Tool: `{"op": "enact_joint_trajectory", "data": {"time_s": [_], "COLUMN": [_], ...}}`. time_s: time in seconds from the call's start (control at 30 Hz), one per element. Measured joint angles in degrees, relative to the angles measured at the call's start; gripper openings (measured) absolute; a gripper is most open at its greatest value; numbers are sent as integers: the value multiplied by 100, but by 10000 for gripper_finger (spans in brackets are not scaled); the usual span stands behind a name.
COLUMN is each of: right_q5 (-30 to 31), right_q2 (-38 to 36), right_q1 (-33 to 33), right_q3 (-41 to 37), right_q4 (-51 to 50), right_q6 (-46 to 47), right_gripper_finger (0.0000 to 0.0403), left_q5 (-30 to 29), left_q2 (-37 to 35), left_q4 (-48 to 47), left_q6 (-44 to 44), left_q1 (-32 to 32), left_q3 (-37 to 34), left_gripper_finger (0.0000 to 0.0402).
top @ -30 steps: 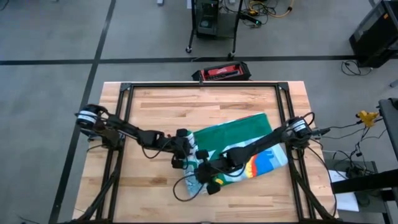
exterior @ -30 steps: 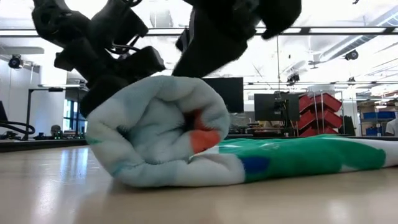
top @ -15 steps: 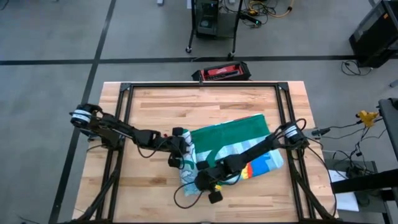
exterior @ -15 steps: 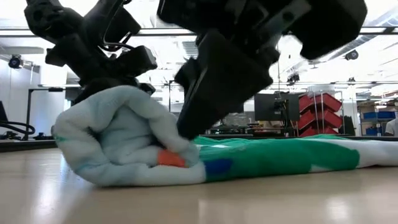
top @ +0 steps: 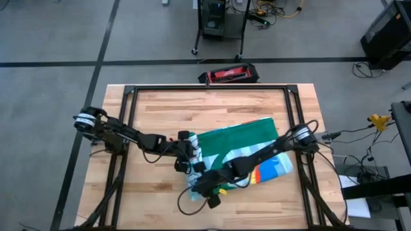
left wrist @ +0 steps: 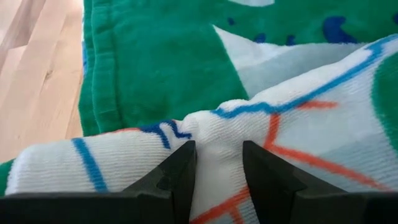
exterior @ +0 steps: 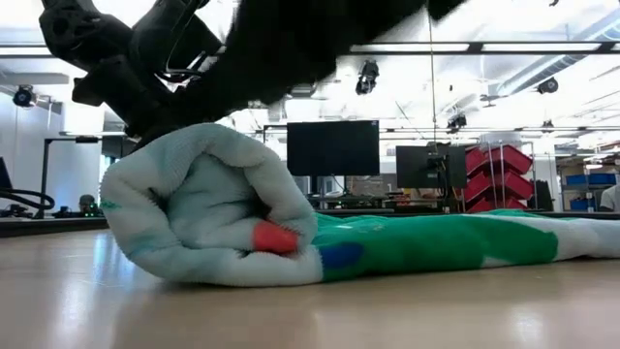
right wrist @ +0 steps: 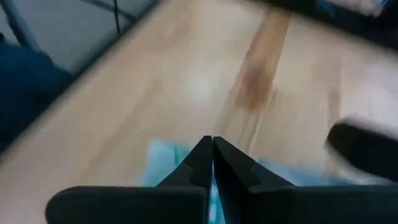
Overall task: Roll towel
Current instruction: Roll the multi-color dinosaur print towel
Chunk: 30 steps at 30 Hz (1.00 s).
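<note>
The towel (top: 241,138) lies on the wooden table, its green back spread toward the right. Its left end is rolled into a thick pale roll (exterior: 208,208) that rests on the table. My left gripper (top: 191,159) is at the roll's far-left side and is shut on it; the left wrist view shows a printed fold between its fingers (left wrist: 217,171). My right gripper (top: 200,186) is shut and reaches across the towel to the roll's near end. In the right wrist view its closed tips (right wrist: 212,149) hang over a pale strip of towel and bare wood. My left gripper pinches a raised fold of the roll's outer layer (left wrist: 214,127) between its two fingers (left wrist: 180,177), coming slanting down from the table's left. The cloth bunches up between the tips, and the roll rests on the table. My right gripper is over the roll's near end; I cannot tell whether it touches it.
A black metal frame (top: 205,88) runs round the tabletop. A loose cable loop (top: 186,202) hangs by my right gripper near the front. Bare wood (top: 154,115) lies to the left and far side of the towel. A red and black case (top: 228,75) sits beyond the far edge.
My right gripper has gone toward the table's left along the roll's near end, tipping over. The roll was pressed flatter, has shifted a little toward the left, and now stands rounder again. The flat green part stays on the table.
</note>
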Motion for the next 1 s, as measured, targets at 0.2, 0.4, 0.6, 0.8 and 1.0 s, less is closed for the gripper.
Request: {"op": "enact_joint_trajectory", "data": {"time_s": [0.2, 0.4, 0.6, 0.8, 1.0], "right_q5": [-146, -181, -194, -190, -124], "right_q2": [493, 564, 560, 549, 540], "right_q1": [-47, -48, -46, -46, -59], "right_q3": [-31, -187, -262, -264, -266], "right_q4": [511, 854, 1068, 1052, 976], "right_q6": [112, 311, 280, 248, 299], "right_gripper_finger": [0, 0, 0, 0, 0], "left_q5": [-4, -643, -668, -459, -365], "left_q2": [-230, -1072, -1382, -890, -601], "left_q4": [-55, -470, -443, -347, -258], "left_q6": [50, 333, 400, 348, 245], "left_q1": [0, 59, 465, 849, 1213], "left_q3": [-9, -10, -99, -235, -345], "left_gripper_finger": [119, 119, 119, 119, 119]}}
